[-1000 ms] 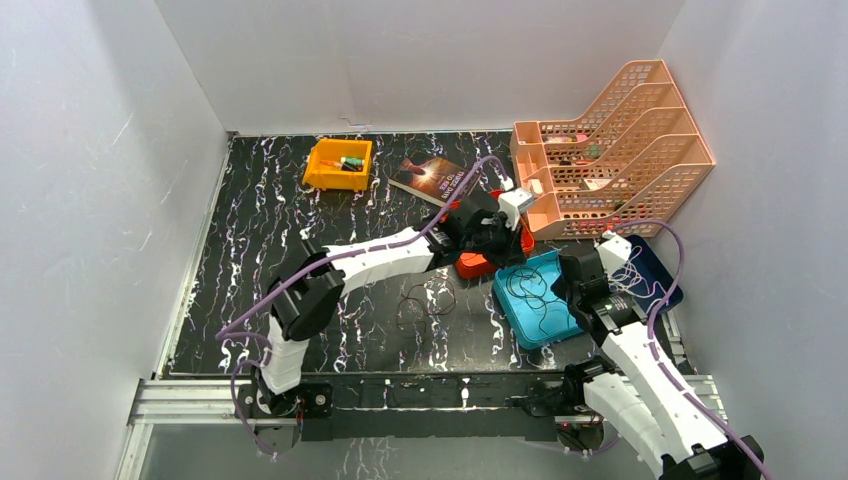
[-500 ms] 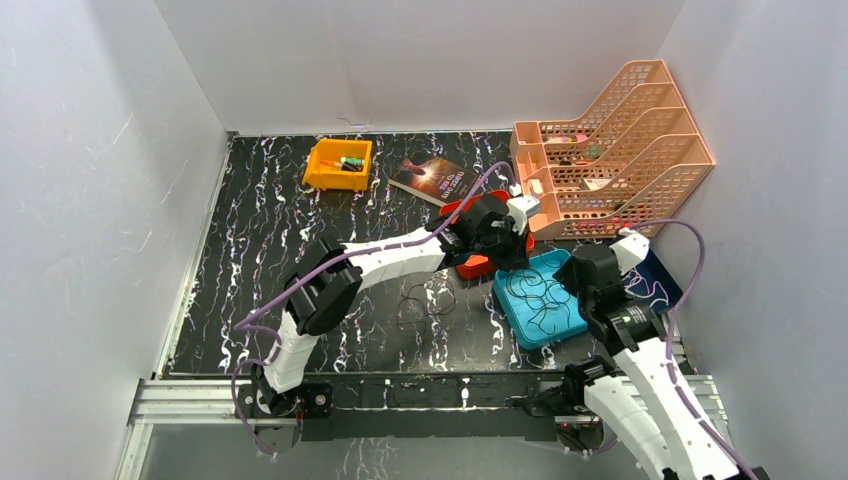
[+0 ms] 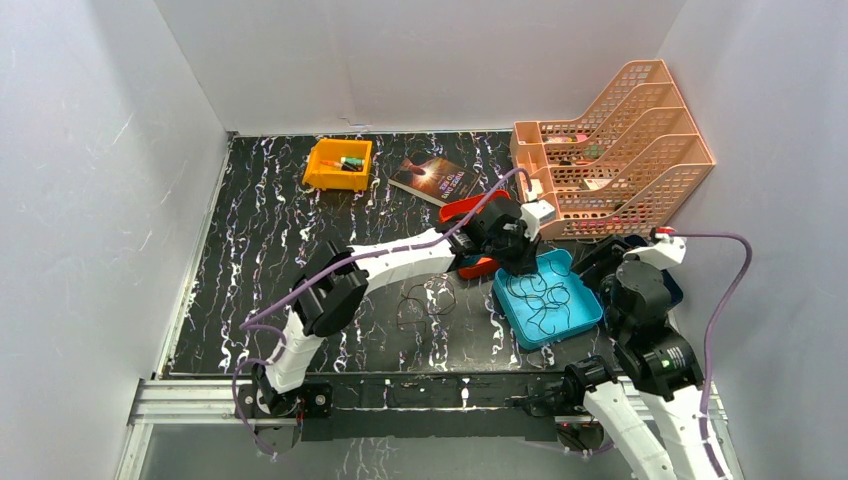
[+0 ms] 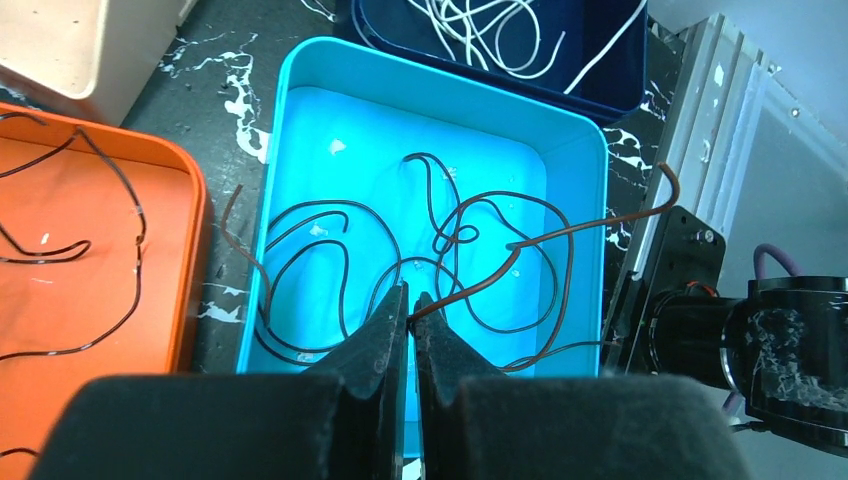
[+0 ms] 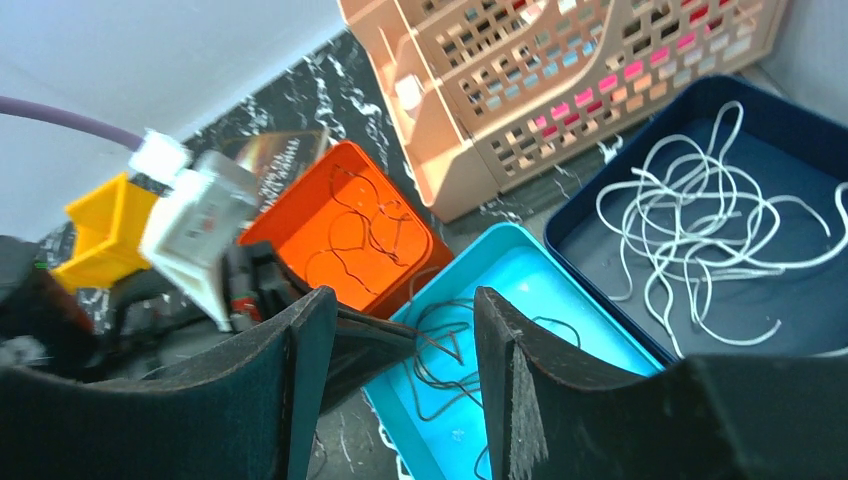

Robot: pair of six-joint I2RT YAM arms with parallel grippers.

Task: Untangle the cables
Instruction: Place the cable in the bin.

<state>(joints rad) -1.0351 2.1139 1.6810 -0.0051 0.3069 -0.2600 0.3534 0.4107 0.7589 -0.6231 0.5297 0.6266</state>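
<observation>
My left gripper (image 4: pixel 411 298) is shut on a thin brown cable (image 4: pixel 560 228) and holds it just above the cyan tray (image 4: pixel 440 62), where more dark loops lie. In the top view it (image 3: pixel 522 262) hangs over that tray's far left corner (image 3: pixel 520 325). A whitish cable (image 5: pixel 700 220) lies coiled in the navy tray (image 5: pixel 790 300). Dark cables lie in the orange tray (image 4: pixel 60 200). One dark loop (image 3: pixel 425 300) lies loose on the table. My right gripper (image 5: pixel 400 300) is open and empty, raised right of the cyan tray.
A peach file rack (image 3: pixel 610 150) stands at the back right, behind the trays. A yellow bin (image 3: pixel 338 165) and a book (image 3: pixel 432 178) lie at the back. The side wall is close on the right.
My left gripper has stayed near the cyan tray's far left corner with the brown cable. My right arm has drawn back to the right, off the cyan tray.
</observation>
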